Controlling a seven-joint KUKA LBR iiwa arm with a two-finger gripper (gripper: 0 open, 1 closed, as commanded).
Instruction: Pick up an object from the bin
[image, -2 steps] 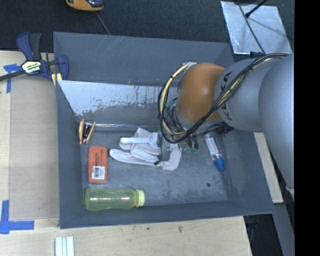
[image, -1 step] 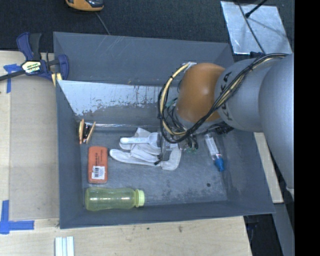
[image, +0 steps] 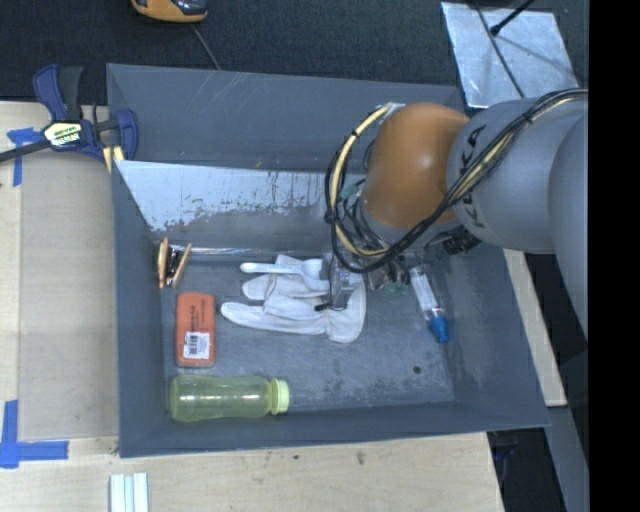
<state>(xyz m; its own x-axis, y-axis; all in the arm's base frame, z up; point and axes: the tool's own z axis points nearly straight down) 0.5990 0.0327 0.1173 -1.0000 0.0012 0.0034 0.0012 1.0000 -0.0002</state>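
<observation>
Lying beneath the end effector (image: 338, 290), white glove (image: 285, 306), mid bin (image: 400, 385)

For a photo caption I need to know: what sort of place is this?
Probably a robotics lab's bin-picking test station: a cabled robot arm reaches into a grey metal bin holding unrelated loose things, such as a white glove and a yellow-green bottle.

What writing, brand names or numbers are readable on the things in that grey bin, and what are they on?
No text can be read here.
On the orange flat pack, left in the bin: a white label with dark marks, too small to read.
On the yellow-green bottle by the near wall: no print seen.
On the white glove in the middle: no print seen.
</observation>
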